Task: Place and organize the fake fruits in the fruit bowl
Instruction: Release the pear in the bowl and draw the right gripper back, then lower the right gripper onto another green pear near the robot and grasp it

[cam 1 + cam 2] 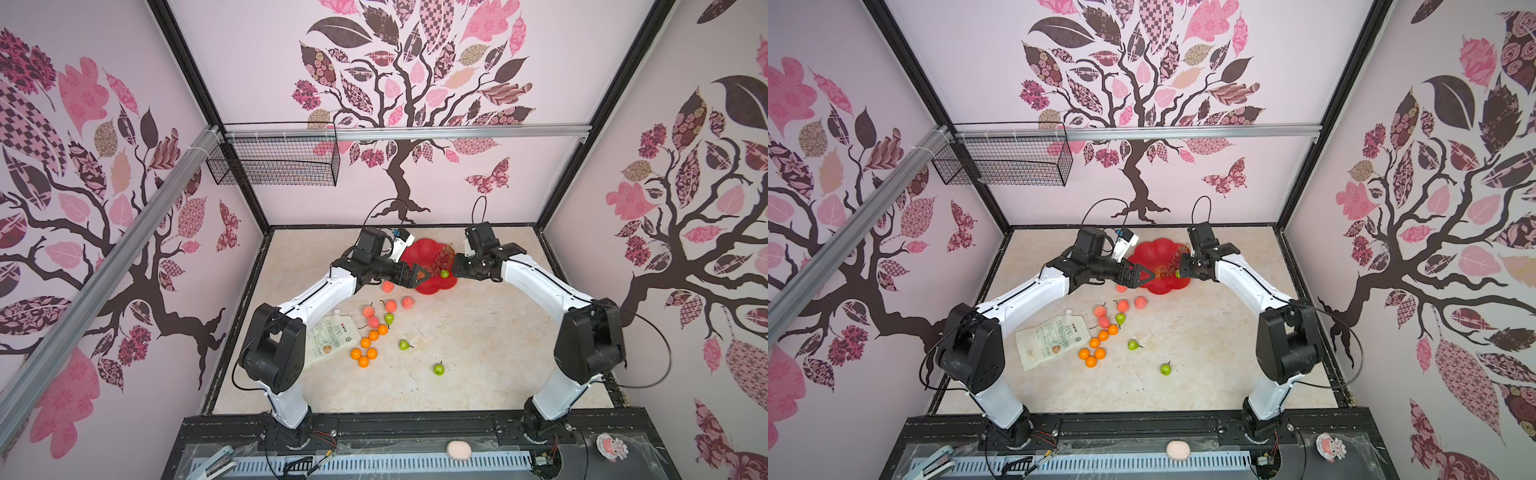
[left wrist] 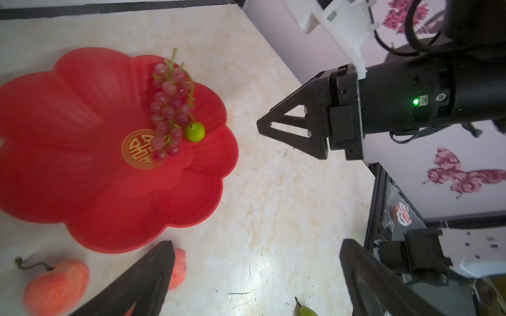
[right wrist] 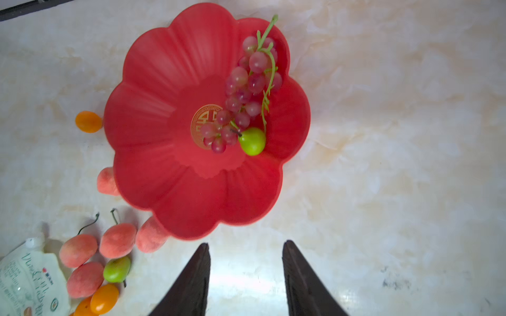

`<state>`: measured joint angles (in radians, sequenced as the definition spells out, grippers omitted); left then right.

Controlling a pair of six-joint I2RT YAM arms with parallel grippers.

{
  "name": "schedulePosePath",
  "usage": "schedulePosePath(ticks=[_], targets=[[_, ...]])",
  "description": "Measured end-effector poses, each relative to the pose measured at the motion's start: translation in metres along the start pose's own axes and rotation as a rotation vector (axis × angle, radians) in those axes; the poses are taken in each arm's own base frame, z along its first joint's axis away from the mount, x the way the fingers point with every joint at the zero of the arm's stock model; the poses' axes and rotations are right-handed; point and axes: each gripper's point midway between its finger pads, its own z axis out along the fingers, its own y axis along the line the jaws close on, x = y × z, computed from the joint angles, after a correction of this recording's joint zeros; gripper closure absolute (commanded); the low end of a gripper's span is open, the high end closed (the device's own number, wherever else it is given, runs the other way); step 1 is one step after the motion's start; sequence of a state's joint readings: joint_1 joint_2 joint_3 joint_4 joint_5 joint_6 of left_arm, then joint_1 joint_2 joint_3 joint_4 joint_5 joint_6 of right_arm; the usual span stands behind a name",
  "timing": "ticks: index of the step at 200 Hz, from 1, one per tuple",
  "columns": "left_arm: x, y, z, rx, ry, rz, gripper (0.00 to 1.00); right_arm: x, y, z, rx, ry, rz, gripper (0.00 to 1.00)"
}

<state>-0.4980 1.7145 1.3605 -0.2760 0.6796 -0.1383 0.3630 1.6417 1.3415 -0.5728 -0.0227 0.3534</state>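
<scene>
Glossy red plastic, scalloped like a flower and stamped with a gold emblem [image 3: 208, 125]: sitting near the middle of the tabletop's far edge as the fruit bowl [image 3: 164, 82], already cradling the translucent purple-red grape bunch [image 3: 246, 90] and one smooth green pear [image 3: 252, 141], touching each other and probably settling toward the centre because of the shallow slope. Hanging just beside the bowl's right rim, the right gripper [image 3: 246, 243], jaws standing apart and gripping nothing. Hovering over the near left rim, the left gripper [image 1: 415, 276], spread wide and likewise empty, seemingly readying for the next pick. Waiting on the marbled tabletop [image 1: 478, 353], around its middle and toward its left edge: matte, fuzzy-looking peaches [image 1: 390, 306] with wiry stems, shiny round oranges [image 1: 365, 343] and more pears [image 1: 403, 344], crowding a flat white pouch [image 1: 328, 340].
</scene>
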Motion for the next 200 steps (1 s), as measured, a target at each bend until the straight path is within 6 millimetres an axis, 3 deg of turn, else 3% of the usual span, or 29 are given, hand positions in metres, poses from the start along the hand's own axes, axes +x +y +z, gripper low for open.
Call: schedulePosePath(ticks=[22, 50, 68, 99, 130, 160, 200], targets=[[0.0, -0.023, -0.015, 0.057, -0.044, 0.122, 0.02, 0.035, 0.013, -0.011, -0.025, 0.033, -0.021, 0.54], [0.019, -0.059, -0.027, 0.131, -0.052, 0.323, 0.02, 0.093, 0.025, -0.01, -0.053, 0.122, -0.026, 0.54], [0.045, -0.087, -0.026, 0.225, -0.018, 0.483, 0.02, 0.133, 0.032, -0.007, -0.059, 0.193, -0.036, 0.53], [0.102, -0.123, -0.027, 0.419, 0.075, 0.698, 0.02, 0.181, 0.042, -0.002, -0.07, 0.29, -0.04, 0.53], [0.136, -0.134, -0.029, 0.518, 0.151, 0.779, 0.02, 0.21, 0.036, -0.004, -0.069, 0.348, 0.0, 0.52], [0.156, -0.135, -0.028, 0.554, 0.206, 0.827, 0.02, 0.227, 0.032, -0.008, -0.086, 0.4, 0.045, 0.51], [0.174, -0.121, -0.024, 0.511, 0.257, 0.919, 0.02, 0.247, 0.035, -0.011, -0.12, 0.468, 0.075, 0.5]])
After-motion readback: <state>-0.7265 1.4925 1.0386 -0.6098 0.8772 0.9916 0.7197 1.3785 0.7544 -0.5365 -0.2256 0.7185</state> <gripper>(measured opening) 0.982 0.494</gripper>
